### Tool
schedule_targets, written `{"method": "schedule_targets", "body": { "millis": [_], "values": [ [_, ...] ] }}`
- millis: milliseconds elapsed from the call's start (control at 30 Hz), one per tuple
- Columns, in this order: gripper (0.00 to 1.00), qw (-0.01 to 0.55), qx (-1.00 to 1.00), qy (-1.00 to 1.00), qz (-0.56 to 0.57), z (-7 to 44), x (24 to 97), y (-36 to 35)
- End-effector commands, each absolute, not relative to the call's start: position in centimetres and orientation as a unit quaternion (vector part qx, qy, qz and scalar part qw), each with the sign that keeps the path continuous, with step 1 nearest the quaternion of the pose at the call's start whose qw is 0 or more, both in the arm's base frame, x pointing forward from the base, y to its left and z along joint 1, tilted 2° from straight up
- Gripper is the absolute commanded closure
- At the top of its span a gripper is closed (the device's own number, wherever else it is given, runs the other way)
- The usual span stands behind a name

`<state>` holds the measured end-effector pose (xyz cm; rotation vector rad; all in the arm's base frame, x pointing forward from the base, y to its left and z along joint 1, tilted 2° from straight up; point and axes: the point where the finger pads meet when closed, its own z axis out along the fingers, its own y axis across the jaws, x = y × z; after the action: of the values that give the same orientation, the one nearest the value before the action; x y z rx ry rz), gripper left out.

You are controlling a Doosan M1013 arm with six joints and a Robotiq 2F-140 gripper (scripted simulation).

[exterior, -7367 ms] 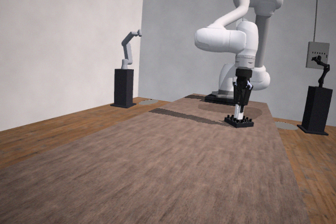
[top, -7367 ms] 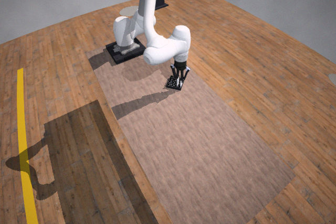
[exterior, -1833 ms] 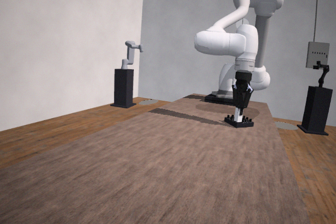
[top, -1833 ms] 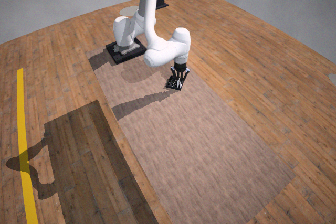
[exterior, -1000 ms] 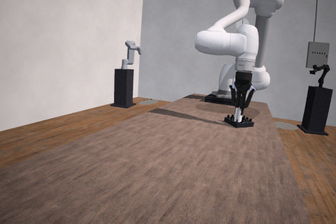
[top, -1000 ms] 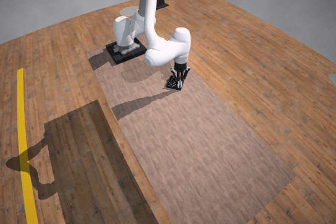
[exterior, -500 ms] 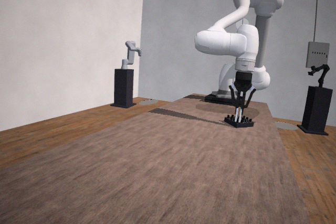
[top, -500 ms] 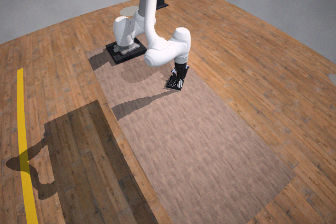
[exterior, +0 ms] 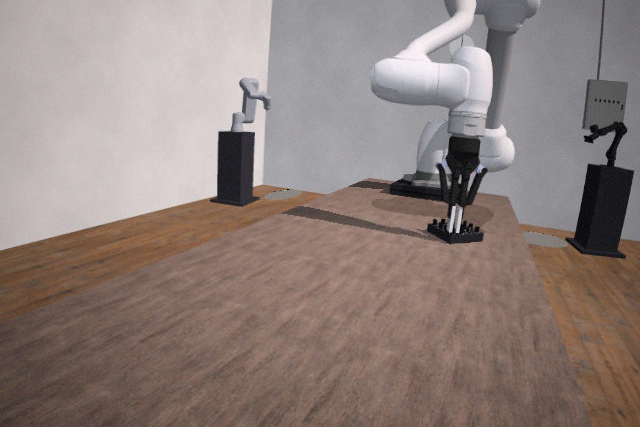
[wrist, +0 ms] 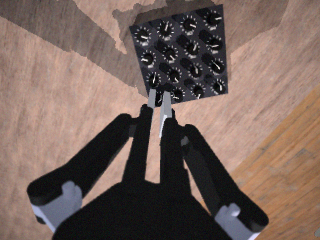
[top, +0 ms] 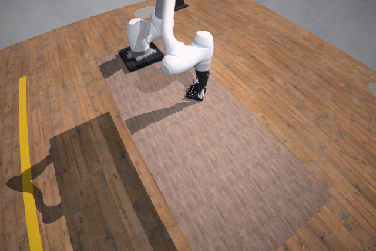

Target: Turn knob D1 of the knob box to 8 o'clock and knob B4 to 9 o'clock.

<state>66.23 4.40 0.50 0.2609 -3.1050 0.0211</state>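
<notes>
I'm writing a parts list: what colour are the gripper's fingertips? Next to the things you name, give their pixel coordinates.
Light grey to white on the gripper [top: 201, 93] [exterior: 454, 219] [wrist: 159, 98]; the wrist view shows it best.

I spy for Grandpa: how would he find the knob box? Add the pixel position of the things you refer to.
Find the big white arm [top: 168, 14] [exterior: 423, 82] on the long brown table [top: 227, 157] [exterior: 310, 319] [wrist: 60, 95]. Follow it down to its black hand [top: 201, 93] [exterior: 454, 223] [wrist: 159, 95]. The knob box [top: 194, 99] [exterior: 465, 239] [wrist: 154, 44] is the small, dark, flat square below, covered in little knobs, unlike the bigger dark base plate [top: 131, 66] [exterior: 400, 187] under the arm.
</notes>
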Motion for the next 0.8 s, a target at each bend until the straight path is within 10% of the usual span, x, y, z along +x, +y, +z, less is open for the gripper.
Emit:
{"method": "schedule_targets", "body": {
  "millis": [0,767],
  "values": [
    [0.95,0.013,0.140,-0.990,0.003,0.51,66.23,4.40],
    [0.95,0.013,0.283,-0.959,0.001,0.51,66.23,4.40]
  ]
}}
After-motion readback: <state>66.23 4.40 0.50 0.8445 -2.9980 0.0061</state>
